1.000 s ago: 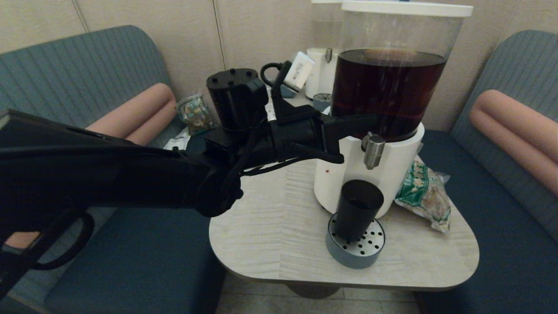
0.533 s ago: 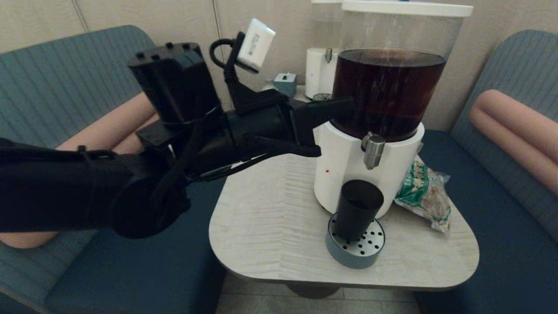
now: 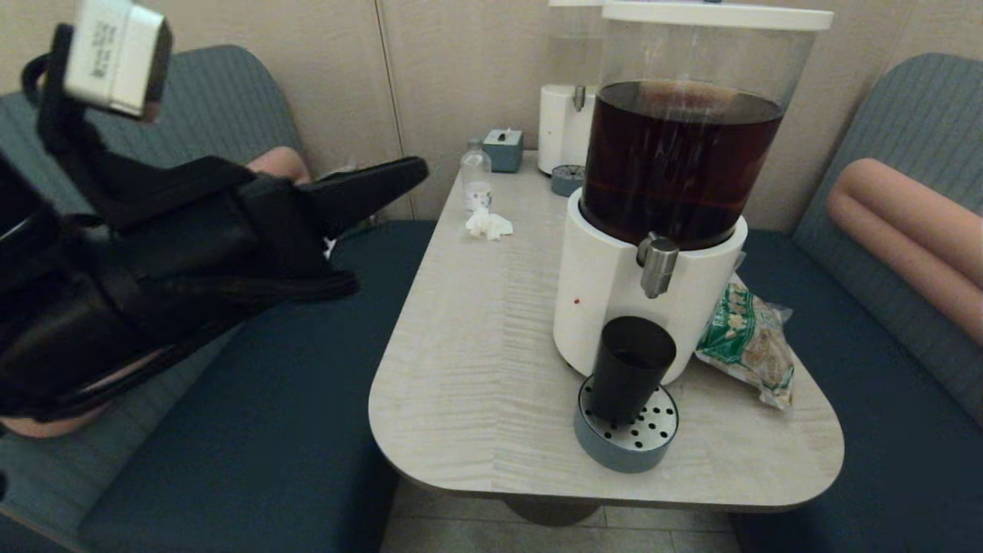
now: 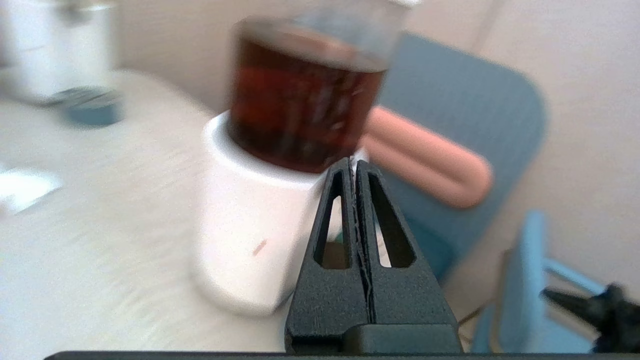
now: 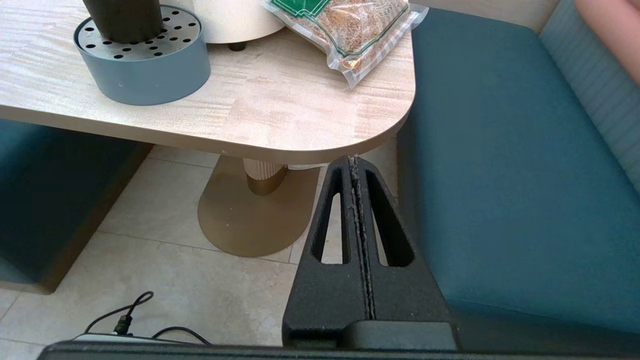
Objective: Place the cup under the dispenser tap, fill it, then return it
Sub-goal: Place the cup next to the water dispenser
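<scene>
— Under the short brushed-steel dispenser tap, what stands there?

— The small near-black translucent plastic cup, upright on the round grey-blue drip tray with a perforated steel top. That tray sits on the pale wood-grain tabletop, touching the foot of the big white-based dispenser with a clear tank of dark brown drink.

— Is anything touching the cup?

— No. The left gripper hangs off the tabletop's edge over the dark blue bench seat, at about nine o'clock from the cup and well apart from it. Its black fingers are pressed flat together with nothing between them (the left wrist view shows only a hairline seam).

— And the other arm?

— The right gripper is parked low beside the tabletop's rounded corner, above the tiled floor, fingers likewise closed on nothing.

— What else is about?

— A clear bag of brown snacks with green print lies at three o'clock from the cup, against the dispenser's base. Farther back, around eleven o'clock, stand a small clear bottle with a white label and a crumpled white tissue.
</scene>
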You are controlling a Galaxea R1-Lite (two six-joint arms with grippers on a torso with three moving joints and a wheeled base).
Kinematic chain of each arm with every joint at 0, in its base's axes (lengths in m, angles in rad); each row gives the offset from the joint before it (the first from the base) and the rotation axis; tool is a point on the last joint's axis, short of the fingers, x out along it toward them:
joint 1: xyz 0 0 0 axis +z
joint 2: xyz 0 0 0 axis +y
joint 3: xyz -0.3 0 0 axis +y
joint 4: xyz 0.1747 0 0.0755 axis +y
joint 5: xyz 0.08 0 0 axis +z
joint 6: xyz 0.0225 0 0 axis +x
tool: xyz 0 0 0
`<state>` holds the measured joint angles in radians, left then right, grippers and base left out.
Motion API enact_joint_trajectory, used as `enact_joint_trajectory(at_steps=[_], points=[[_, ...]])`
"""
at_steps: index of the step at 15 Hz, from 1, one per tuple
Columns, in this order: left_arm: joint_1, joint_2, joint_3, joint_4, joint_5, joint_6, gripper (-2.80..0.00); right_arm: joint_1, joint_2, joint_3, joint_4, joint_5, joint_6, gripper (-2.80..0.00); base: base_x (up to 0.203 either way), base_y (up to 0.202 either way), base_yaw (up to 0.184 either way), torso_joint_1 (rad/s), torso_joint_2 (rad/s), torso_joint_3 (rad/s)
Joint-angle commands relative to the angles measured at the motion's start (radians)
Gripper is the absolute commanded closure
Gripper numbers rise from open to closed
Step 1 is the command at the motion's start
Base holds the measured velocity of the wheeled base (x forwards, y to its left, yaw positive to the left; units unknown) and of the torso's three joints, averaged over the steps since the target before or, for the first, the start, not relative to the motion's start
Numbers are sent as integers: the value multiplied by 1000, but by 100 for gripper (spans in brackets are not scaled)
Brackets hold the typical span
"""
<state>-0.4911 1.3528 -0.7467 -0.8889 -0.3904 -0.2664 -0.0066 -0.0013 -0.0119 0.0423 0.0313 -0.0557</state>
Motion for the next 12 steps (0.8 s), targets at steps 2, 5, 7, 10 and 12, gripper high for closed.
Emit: enact_joint_trajectory(at_steps=[2,5,7,10,12], points=[[88,-218,249,-14,0,8,0,-1,1,0,1,1,-1,0,0,0,0,0,0,0],[138,-368,454,-11,0,39,0,0,1,0,1,1,-1,0,0,0,0,0,0,0],[184,-424,515,23,-12,94,-70,0,1,0,1,1,-1,0,0,0,0,0,0,0],[187,-404,446,86,-39,126,-280,0,1,0,1,1,-1,0,0,0,0,0,0,0],[201,-330,369,100,-90,154,-280,0,1,0,1,1,-1,0,0,0,0,0,0,0]])
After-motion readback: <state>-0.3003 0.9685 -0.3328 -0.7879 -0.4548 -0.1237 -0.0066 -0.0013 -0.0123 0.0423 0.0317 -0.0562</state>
